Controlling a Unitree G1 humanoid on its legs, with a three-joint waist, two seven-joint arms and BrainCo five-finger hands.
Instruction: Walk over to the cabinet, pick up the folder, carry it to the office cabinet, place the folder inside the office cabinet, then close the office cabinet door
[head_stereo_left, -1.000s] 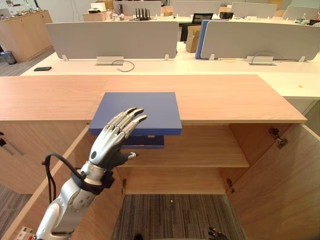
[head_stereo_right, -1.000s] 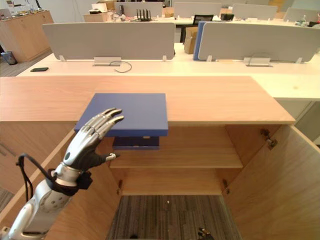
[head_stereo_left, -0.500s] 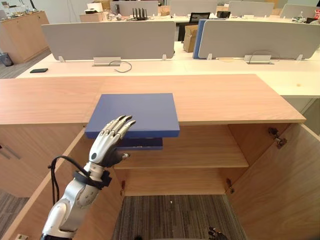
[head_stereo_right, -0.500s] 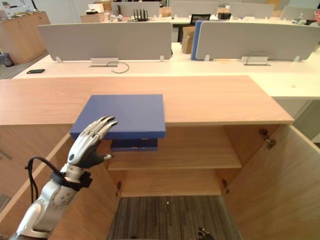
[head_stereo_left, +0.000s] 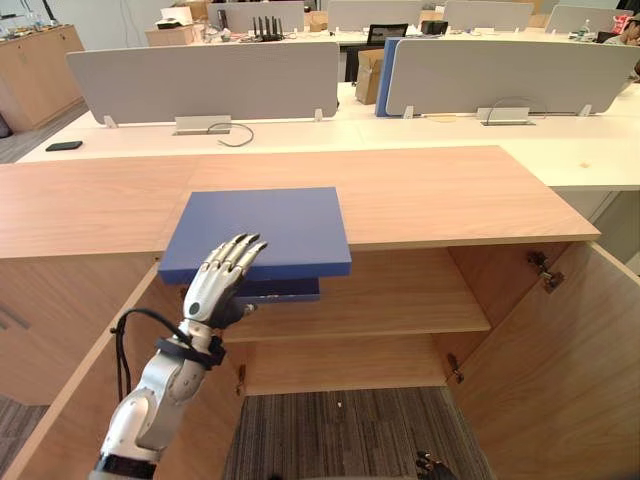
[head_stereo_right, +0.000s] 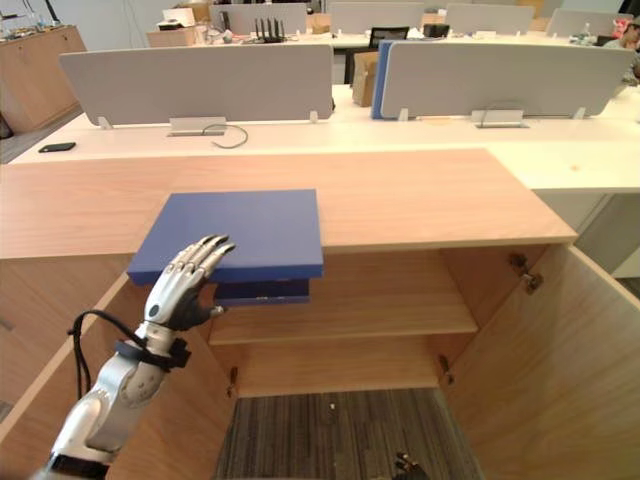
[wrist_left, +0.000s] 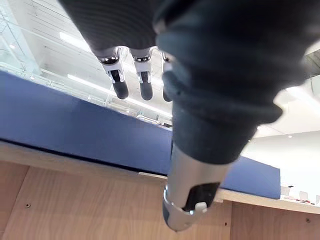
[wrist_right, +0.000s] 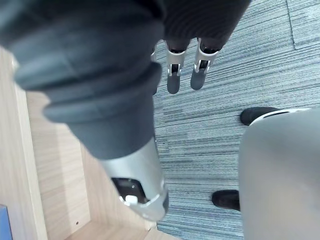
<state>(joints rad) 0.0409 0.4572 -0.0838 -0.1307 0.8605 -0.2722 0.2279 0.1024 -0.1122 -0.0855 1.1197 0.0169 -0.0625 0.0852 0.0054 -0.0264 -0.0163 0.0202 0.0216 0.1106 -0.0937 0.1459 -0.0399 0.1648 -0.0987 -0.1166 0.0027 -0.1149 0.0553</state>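
Left hand (head_stereo_left: 212, 288), lower left of the left eye view, raised with its fingers straight and slightly fanned, holding nothing; the fingertips lie over the middle of the blue folder's near edge. The folder lies flat on the cabinet top (head_stereo_left: 450, 195), left of the frame's centre, with its near edge jutting past the cabinet's front lip. Below it is the shelf (head_stereo_left: 400, 300) of the open compartment. The left door (head_stereo_left: 215, 415) and the right door (head_stereo_left: 560, 360) both stand swung out at the lower corners. The right hand (wrist_right: 172, 75), seen in the right wrist view, hangs with relaxed, uncurled fingers above the grey carpet (wrist_right: 240, 65). Likely hazards: since the folder already overhangs the lip, a push or a lift at that one edge could tip or swivel it off the top and drop it to the floor. A one-handed hold so far from its middle would probably let it sag or slip. The open left door beside the forearm could be knocked. Hard to read: whether the fingertips actually touch the folder or only hover in front of it, since the left wrist view shows them above its blue edge without settling contact. The thumb's place under the overhang is also unclear. A second dark blue item (head_stereo_left: 285, 288) on the shelf is mostly covered by the folder, so its kind cannot be told.
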